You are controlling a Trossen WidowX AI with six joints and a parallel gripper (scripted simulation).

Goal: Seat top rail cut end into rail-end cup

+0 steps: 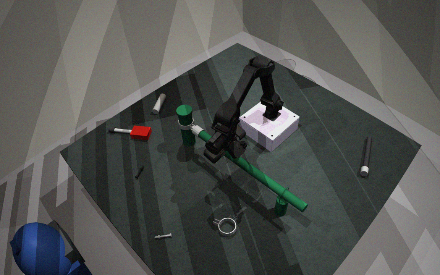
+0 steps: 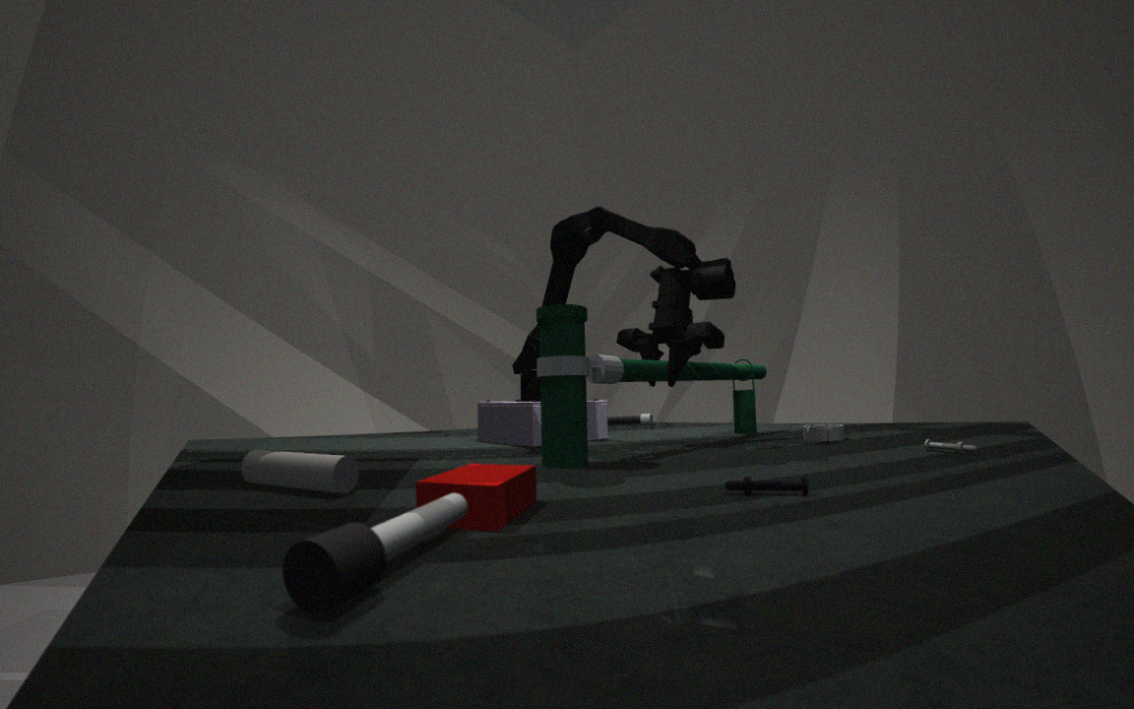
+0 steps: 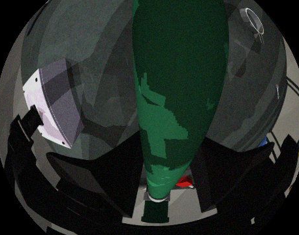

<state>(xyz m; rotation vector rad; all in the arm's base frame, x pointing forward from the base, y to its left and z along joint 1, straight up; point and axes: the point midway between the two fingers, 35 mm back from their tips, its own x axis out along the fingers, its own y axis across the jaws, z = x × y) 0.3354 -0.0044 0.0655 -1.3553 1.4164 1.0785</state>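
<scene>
The green rail (image 1: 259, 175) (image 2: 712, 371) (image 3: 180, 65) runs roughly level through the wire loop of the green loop cap post (image 1: 280, 207) (image 2: 743, 413). Its cut end meets the mouth of the white rail-end cup (image 1: 197, 130) (image 2: 606, 368); the end itself is hidden, so its depth cannot be told. The cup hangs on the brace band (image 1: 185, 126) (image 2: 561, 365), which circles the big green post (image 1: 188, 139) (image 2: 563, 422) (image 3: 155, 212) below its cap. My gripper (image 2: 661, 379) (image 3: 164, 132) is shut on the rail from above, between cup and loop, nearer the cup.
The pale base box (image 1: 285, 132) (image 2: 509, 422) (image 3: 61, 98) stands beside the rail. A red mallet (image 1: 140, 132) (image 2: 475, 495), a grey-white cylinder (image 1: 159, 104) (image 2: 299, 472), a dark rod (image 1: 367, 150), a dark bolt (image 1: 139, 172) (image 2: 767, 485), a light bolt (image 1: 162, 235) and a loose band (image 1: 227, 233) lie around.
</scene>
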